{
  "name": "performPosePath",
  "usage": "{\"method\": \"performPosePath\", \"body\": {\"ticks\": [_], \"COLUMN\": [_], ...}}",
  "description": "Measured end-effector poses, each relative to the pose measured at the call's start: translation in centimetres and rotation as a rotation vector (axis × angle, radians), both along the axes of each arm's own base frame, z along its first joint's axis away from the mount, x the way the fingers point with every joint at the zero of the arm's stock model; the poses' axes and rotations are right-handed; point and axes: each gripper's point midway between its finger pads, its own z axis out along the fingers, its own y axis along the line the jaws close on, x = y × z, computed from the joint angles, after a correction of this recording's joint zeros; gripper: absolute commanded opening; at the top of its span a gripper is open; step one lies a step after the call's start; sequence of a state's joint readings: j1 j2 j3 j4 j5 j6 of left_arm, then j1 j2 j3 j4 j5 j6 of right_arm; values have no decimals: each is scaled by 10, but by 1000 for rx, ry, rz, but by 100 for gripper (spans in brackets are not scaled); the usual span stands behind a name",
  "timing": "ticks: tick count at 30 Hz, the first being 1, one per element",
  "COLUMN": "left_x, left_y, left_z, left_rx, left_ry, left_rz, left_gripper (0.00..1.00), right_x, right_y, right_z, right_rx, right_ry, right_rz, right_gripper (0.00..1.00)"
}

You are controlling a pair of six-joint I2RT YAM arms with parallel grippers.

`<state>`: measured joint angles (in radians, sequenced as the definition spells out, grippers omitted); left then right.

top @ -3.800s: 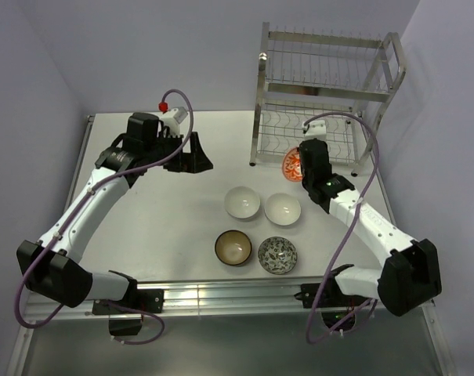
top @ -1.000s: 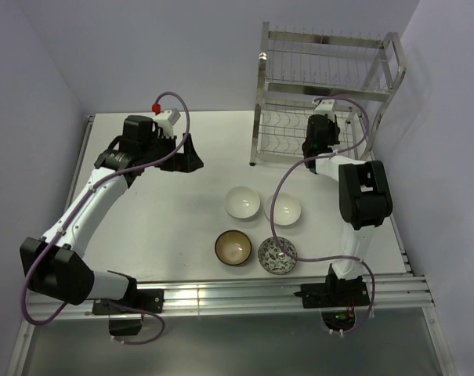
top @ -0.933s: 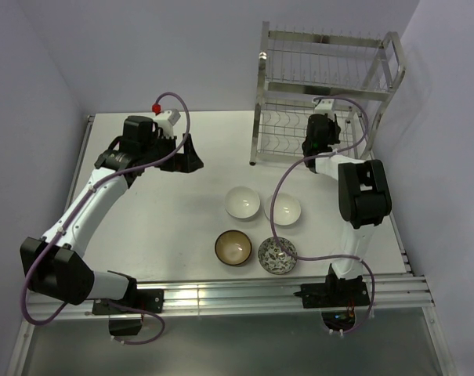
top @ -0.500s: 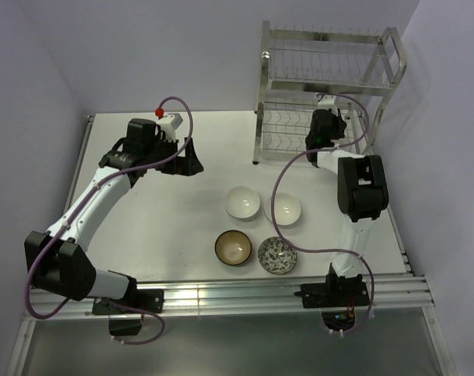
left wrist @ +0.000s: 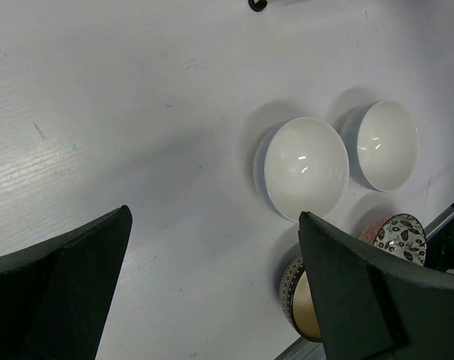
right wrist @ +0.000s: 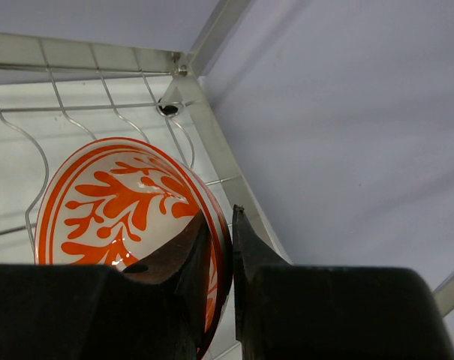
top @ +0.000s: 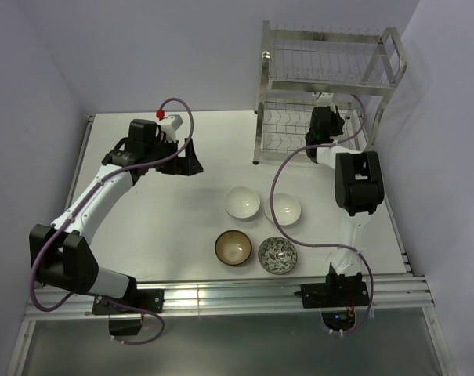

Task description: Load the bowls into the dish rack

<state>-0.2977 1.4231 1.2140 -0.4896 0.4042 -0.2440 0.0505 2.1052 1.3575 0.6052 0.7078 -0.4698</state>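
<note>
My right gripper [right wrist: 220,217] is shut on the rim of the orange-red patterned bowl [right wrist: 121,214], holding it on edge among the curved wires of the dish rack [right wrist: 211,127]. From above, the right gripper [top: 323,124] reaches into the lower tier of the dish rack [top: 327,88] and hides that bowl. Two white bowls [top: 242,202] [top: 283,209], a dark brown bowl [top: 233,247] and a grey-white patterned bowl [top: 277,254] sit on the table. My left gripper [top: 191,160] hovers open to their far left, holding nothing. Its wrist view shows the white bowls [left wrist: 305,169] [left wrist: 388,145].
The rack stands at the table's far right corner against the wall [top: 448,157]. A metal rail [top: 221,298] runs along the near edge by the arm bases. The right arm's purple cable [top: 277,184] loops above the right white bowl.
The right gripper has moved a good way, into the rack's lower tier with the orange-red bowl. The left gripper has sunk slightly, still open.
</note>
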Motion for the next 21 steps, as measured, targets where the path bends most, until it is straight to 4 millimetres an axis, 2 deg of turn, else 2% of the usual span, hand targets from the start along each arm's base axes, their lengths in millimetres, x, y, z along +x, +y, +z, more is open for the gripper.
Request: {"method": "performPosePath", "body": {"ticks": [16,21], "left_x": [6,4], "left_y": [-3,-4], "left_z": [-17,-19], "left_rx": [11,12], "left_ry": [37,41], "left_rz": [-27,-74], "left_gripper": [99,100], "right_x": [28,35], "right_y": [-22,-23], "right_z": [1,11], "right_rx": [-45,-57], "right_ry": [-11,-24], "right_rz": [-30,-28], "right_gripper": [0,0]}}
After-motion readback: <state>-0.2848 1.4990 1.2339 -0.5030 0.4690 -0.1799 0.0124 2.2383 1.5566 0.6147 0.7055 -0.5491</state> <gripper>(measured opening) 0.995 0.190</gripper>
